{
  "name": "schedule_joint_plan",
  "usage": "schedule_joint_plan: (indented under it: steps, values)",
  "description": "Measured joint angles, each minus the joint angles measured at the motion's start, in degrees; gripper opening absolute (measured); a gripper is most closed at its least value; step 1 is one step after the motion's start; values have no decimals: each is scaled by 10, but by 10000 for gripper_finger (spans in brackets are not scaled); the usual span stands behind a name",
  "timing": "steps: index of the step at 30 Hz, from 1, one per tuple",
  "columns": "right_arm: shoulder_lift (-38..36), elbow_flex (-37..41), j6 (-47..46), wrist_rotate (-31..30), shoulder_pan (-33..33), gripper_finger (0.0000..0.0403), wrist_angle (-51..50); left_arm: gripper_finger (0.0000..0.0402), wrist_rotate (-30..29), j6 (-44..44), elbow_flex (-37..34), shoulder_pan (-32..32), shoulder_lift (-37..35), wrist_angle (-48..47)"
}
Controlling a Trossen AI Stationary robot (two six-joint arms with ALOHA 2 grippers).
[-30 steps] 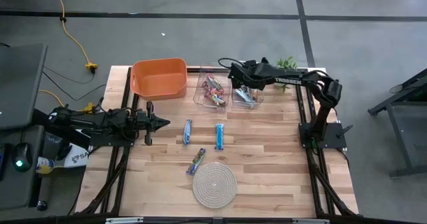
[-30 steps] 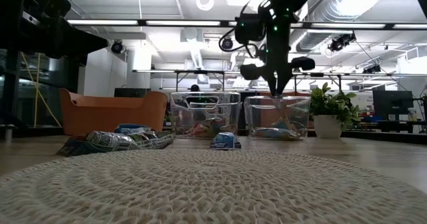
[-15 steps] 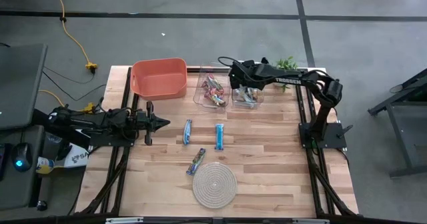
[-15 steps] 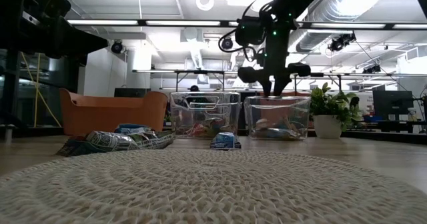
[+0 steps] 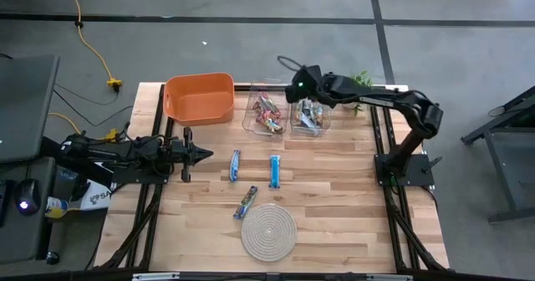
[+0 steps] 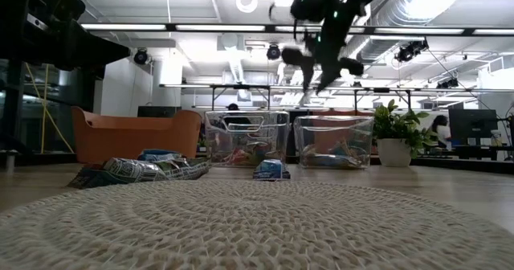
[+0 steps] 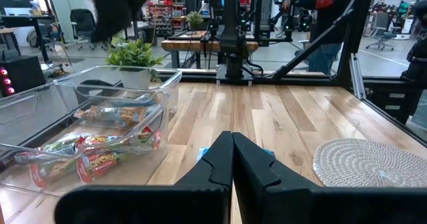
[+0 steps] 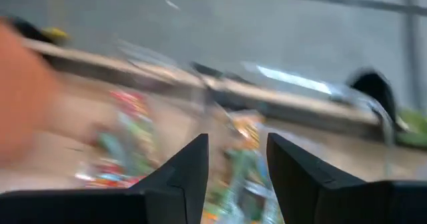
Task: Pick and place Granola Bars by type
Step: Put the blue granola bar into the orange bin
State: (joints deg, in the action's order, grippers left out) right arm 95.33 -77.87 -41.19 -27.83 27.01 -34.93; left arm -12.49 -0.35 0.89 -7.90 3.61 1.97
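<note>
From above, two clear bins (image 5: 287, 115) beside the orange tub (image 5: 199, 97) already hold sorted Granola Bars (image 5: 267, 114), while three bars (image 5: 274, 171) lie loose on the counter (image 5: 334, 189) between the bins and the rope mat (image 5: 268, 230), so I judge the sorting well along but unfinished. The right end effector (image 5: 299, 89) hangs over the bins; the left end effector (image 5: 205, 154) waits, fingers together. At counter level, the loose bars lie nearer than the bins. The right wrist view shows its fingers (image 8: 187, 174) apart, holding nothing.

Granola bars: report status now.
Right gripper above clear bins, jaws open, empty. Left gripper shut, parked. Three granola bars loose on table.
</note>
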Motion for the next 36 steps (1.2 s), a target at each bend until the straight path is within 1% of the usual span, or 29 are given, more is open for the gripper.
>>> schedule_joint_plan:
  steps: [3, 5, 7, 10, 13, 22, 25, 28, 33, 36]
  values:
    - [-39, 0, 34, 56, 0, 136, 70, 0, 0, 0, 0, 0, 0, 0]
    - [-61, -1, 46, 105, -4, 136, 121, 0, 0, 0, 0, 0, 0, 0]
    - [-81, -1, 53, 142, -12, 136, 162, 0, 0, 0, 0, 0, 0, 0]
    - [-105, -1, 57, 166, -36, 136, 215, 0, 0, 0, 0, 0, 0, 0]
    - [-124, -1, 61, 173, -66, 136, 242, 0, 0, 0, 0, 0, 0, 0]
    - [-135, -1, 50, 175, -187, 136, 258, 0, 0, 0, 0, 0, 0, 0]
    - [-136, -1, 35, 165, -229, 136, 259, 0, 0, 0, 0, 0, 0, 0]
    - [-136, -1, -3, 130, -269, 136, 242, 0, 0, 0, 0, 0, 0, 0]
    - [-121, -1, -69, 36, -336, 136, 171, 0, 0, 0, 0, 0, 0, 0]
    - [-101, -1, -92, 14, -372, 136, 160, 0, 0, 0, 0, 0, 0, 0]
